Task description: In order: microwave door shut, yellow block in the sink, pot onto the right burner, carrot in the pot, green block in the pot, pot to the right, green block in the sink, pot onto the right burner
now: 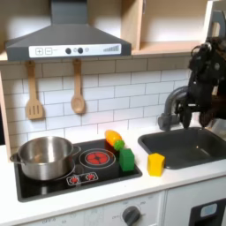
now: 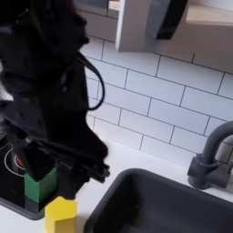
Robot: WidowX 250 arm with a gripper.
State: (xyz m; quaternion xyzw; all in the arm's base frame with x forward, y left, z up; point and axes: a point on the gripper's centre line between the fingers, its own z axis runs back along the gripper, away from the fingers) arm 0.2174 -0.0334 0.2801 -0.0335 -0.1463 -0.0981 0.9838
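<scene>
The steel pot (image 1: 44, 156) stands on the stove's left burner in the first exterior view. The carrot (image 1: 113, 139) lies behind the right burner (image 1: 97, 158). In both exterior views the green block (image 1: 127, 160) (image 2: 38, 187) stands at the stove's right edge, and the yellow block (image 1: 156, 164) (image 2: 60, 212) stands on the counter by the sink (image 1: 190, 148) (image 2: 159, 207). My black arm (image 1: 207, 79) (image 2: 55, 100) hangs high over the sink's right side, away from all of these. Its fingers are too dark and blurred to read. The microwave door stands open at the upper right.
The dark faucet (image 1: 172, 106) (image 2: 212, 157) rises behind the sink, close to my arm. Two wooden utensils (image 1: 35, 93) hang on the tiled wall under the range hood (image 1: 66, 40). A wooden shelf (image 1: 168, 22) sits at the first exterior view's upper right.
</scene>
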